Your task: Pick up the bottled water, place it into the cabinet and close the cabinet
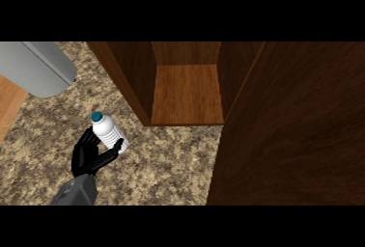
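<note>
One hand (pixel 91 155), the left, is gripping the bottled water (pixel 109 132); the open cabinet (pixel 187 94) is lying far-right of it.

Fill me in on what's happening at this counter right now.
The robot's left hand is at the bottled water, its fingers and thumb curled round the lower part of it, the blue cap pointing away from the robot. The bottle is over the speckled counter, just left of the wooden cabinet. The cabinet stands open with nothing visible on its shelf, and its door is swung out at the right. The bottle is not yet inside. The right hand is out of view.
</note>
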### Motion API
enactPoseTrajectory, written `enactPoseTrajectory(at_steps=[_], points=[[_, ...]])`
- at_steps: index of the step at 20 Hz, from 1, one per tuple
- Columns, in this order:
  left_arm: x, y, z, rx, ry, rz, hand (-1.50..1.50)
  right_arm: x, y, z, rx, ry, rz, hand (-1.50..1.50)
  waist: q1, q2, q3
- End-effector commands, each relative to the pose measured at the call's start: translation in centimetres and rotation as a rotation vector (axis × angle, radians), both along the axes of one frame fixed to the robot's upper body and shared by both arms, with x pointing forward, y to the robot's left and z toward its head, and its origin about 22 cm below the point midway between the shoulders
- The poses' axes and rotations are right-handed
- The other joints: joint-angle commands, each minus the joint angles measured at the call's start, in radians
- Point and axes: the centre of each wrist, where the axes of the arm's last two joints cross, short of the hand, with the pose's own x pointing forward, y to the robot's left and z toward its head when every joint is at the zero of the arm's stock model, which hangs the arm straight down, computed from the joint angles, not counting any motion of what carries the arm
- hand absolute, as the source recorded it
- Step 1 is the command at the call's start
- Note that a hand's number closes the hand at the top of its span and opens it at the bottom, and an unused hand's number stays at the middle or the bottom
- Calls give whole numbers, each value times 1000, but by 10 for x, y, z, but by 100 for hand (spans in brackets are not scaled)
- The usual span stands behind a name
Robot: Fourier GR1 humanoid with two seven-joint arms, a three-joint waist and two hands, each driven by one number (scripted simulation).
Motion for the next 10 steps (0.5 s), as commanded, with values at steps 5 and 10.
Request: enactPoseTrajectory(at_steps=[5,10], points=[[19,-22,11,267,-96,-111,150,-23,-12,14,-34,-44,-29,-150,-1,-4,1],[23,-50,11,302,-172,-309,150,-19,-4,13,-14,-41,-26,-150,4,-6,1]])
